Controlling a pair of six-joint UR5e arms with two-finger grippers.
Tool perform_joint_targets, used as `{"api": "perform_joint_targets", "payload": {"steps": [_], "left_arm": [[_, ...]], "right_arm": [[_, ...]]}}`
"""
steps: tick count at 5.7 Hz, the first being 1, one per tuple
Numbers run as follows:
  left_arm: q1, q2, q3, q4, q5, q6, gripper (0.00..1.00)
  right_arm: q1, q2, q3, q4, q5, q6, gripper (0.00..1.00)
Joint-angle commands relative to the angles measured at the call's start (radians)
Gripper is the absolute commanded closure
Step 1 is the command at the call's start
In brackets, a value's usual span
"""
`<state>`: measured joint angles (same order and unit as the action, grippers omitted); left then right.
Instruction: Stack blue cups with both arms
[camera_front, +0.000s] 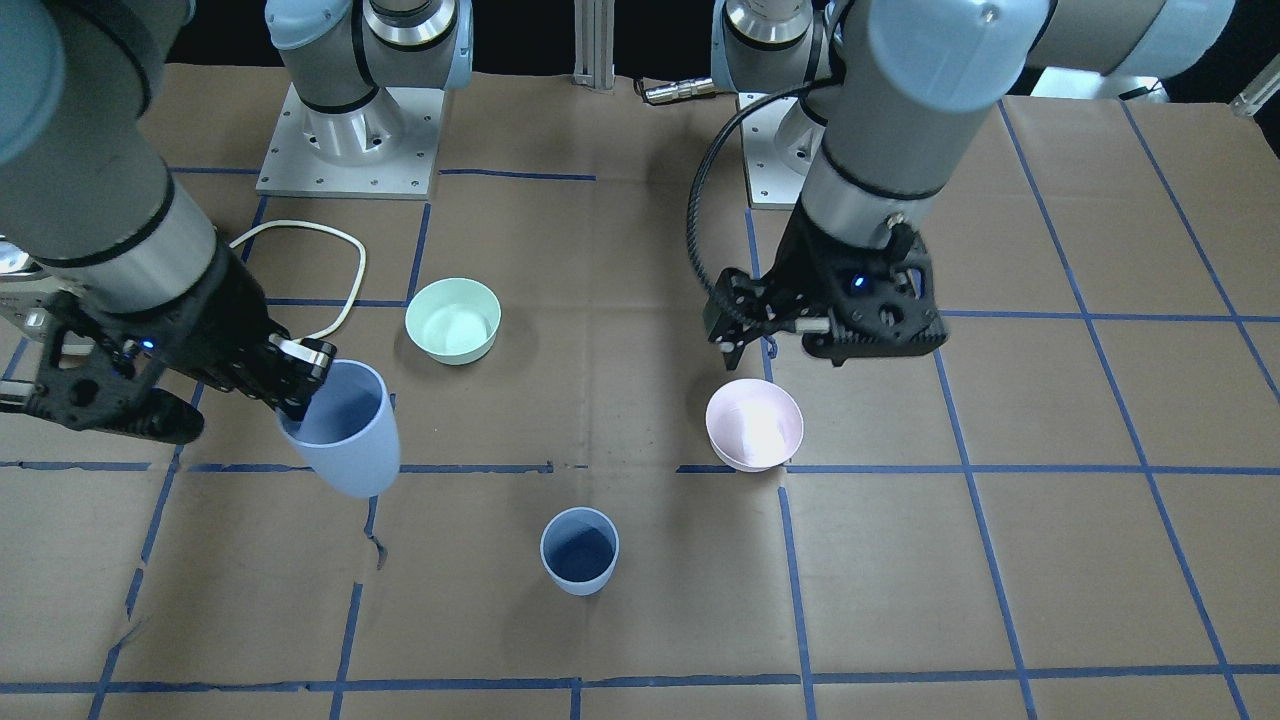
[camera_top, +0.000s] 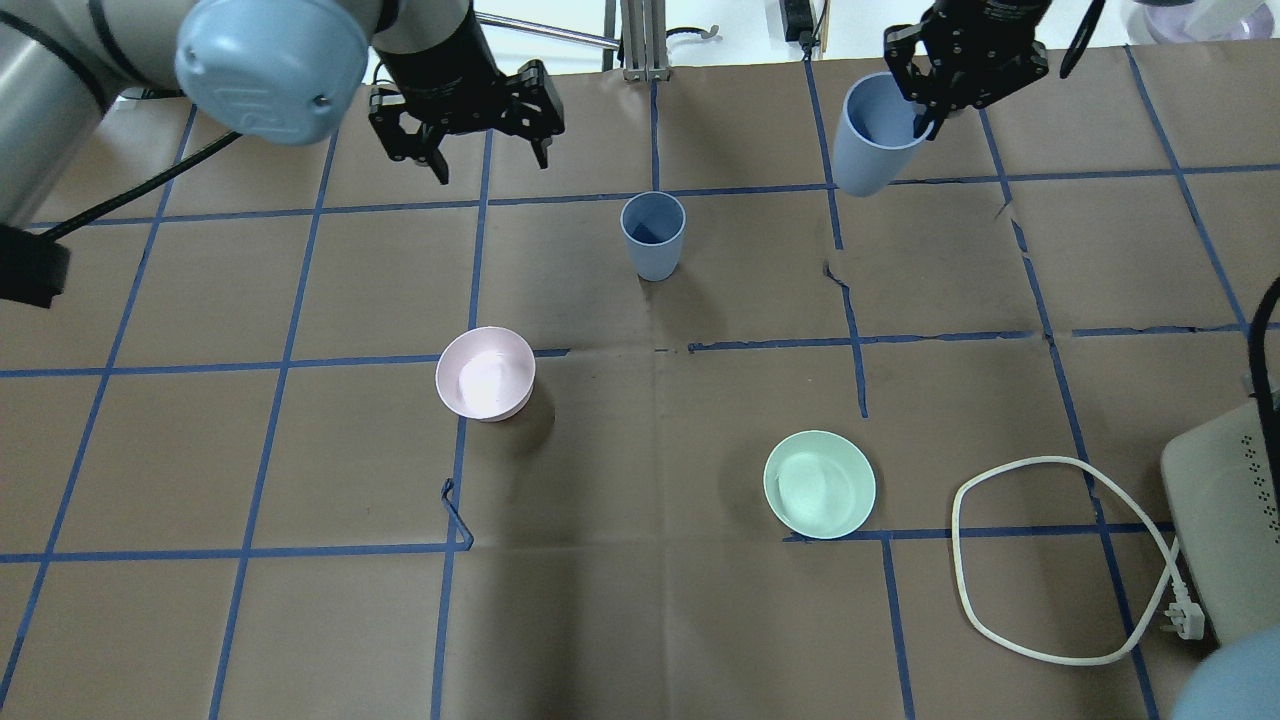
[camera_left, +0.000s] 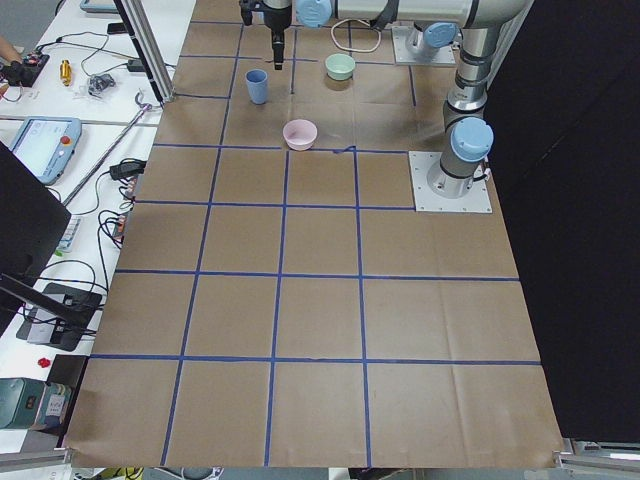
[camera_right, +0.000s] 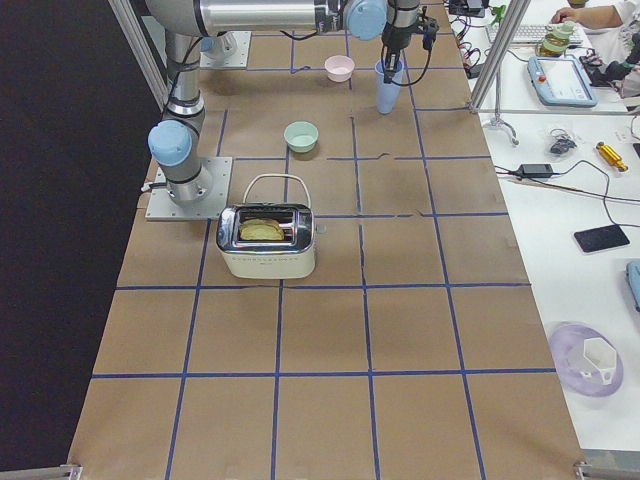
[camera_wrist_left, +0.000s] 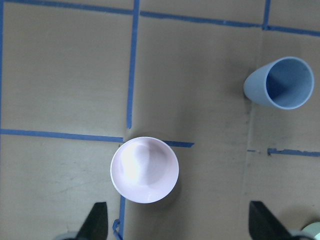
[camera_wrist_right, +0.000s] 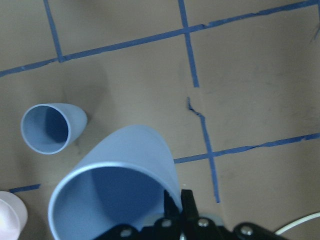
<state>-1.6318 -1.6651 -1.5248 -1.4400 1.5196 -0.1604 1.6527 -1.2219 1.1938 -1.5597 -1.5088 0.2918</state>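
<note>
One blue cup (camera_front: 579, 550) stands upright on the table's middle line; it also shows in the overhead view (camera_top: 653, 235) and the left wrist view (camera_wrist_left: 280, 83). My right gripper (camera_front: 300, 390) is shut on the rim of the other blue cup (camera_front: 345, 430), one finger inside it, and holds it about upright above the table, off to the side of the standing cup. The right wrist view shows the held cup (camera_wrist_right: 115, 190) close up and the standing cup (camera_wrist_right: 50, 127) beyond. My left gripper (camera_top: 490, 160) is open and empty, hovering above the pink bowl (camera_wrist_left: 144, 170).
A pink bowl (camera_top: 485, 373) and a mint-green bowl (camera_top: 819, 484) sit on the brown paper with blue tape lines. A white cable loop (camera_top: 1050, 560) and a toaster (camera_right: 267, 240) lie on my right side. The tape is torn near the held cup (camera_top: 1010, 215).
</note>
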Motion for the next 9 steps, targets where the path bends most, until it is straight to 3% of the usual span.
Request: {"api": "perform_joint_targets", "payload": {"steps": [1, 4, 9], "left_arm": [[0.011, 0.114, -0.055, -0.038, -0.005, 0.001, 0.01], [-0.020, 0.100, 0.026, -0.175, 0.059, -0.013, 0.01], [-0.002, 0.108, 0.020, -0.180, 0.068, 0.140, 0.01]], "right_arm": [[0.123, 0.070, -0.065, -0.017, 0.001, 0.177, 0.97], [0.208, 0.122, -0.082, -0.092, 0.004, 0.294, 0.97], [0.200, 0.244, -0.079, -0.155, -0.016, 0.244, 0.96]]}}
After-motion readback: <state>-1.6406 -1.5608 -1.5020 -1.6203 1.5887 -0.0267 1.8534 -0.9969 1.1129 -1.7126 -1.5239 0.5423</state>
